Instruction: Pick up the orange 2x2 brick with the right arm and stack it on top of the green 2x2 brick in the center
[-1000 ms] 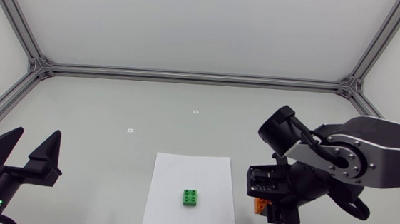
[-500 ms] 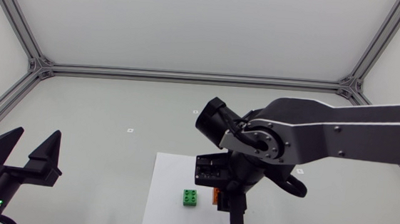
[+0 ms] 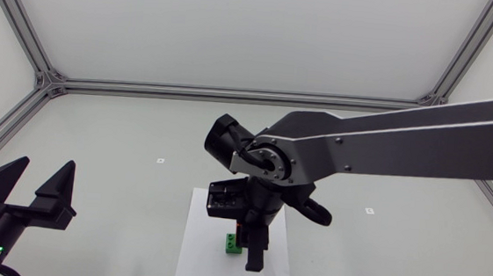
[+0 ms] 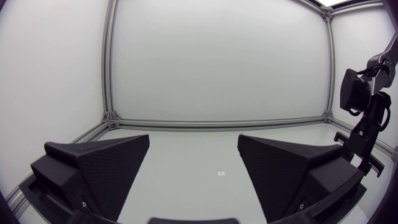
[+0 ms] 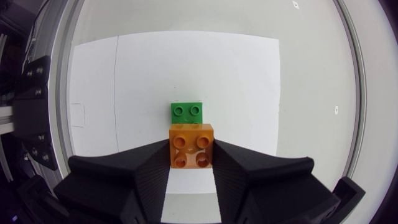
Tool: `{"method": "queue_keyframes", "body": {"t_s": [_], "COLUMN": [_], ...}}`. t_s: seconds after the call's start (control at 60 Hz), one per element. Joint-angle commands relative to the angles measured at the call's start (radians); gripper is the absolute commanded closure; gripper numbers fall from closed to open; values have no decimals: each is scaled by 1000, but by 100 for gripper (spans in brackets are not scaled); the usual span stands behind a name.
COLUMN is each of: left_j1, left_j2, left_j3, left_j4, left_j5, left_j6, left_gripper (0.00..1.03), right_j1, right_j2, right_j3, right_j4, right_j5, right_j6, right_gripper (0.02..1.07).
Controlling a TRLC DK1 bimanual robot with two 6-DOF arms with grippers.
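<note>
I have the right gripper [image 5: 191, 149] pinching the orange brick [image 5: 191, 144] from both sides. It sits just on the gripper's side of the green brick [image 5: 187, 112] and covers its near edge; I cannot tell whether the two touch. The green brick lies on the paper [image 5: 124, 81]. The left gripper [image 4: 194, 142] sits well to the left of the green brick, fingers spread.

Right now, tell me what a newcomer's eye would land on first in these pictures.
The long right arm stretching in over the middle of the table catches the eye first. Its right tool is shut on the orange brick, with the green brick just ahead of it on a white sheet. The left tool rests open at the near left, holding nothing.
</note>
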Motion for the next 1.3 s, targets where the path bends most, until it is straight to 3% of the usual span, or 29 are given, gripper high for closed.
{"method": "queue_keyframes", "body": {"t_s": [0.0, 1.283], "left_j1": [2, 2], "left_j2": [-8, -8], "left_j3": [-41, -41], "left_j4": [-15, -15], "left_j5": [6, 4], "left_j6": [13, 13], "left_gripper": [4, 4], "right_j1": [17, 39], "right_j2": [29, 114], "right_j3": [27, 33], "right_j4": [10, 22], "right_j5": [-5, -1], "right_j6": [17, 39], "right_gripper": [101, 101]}}
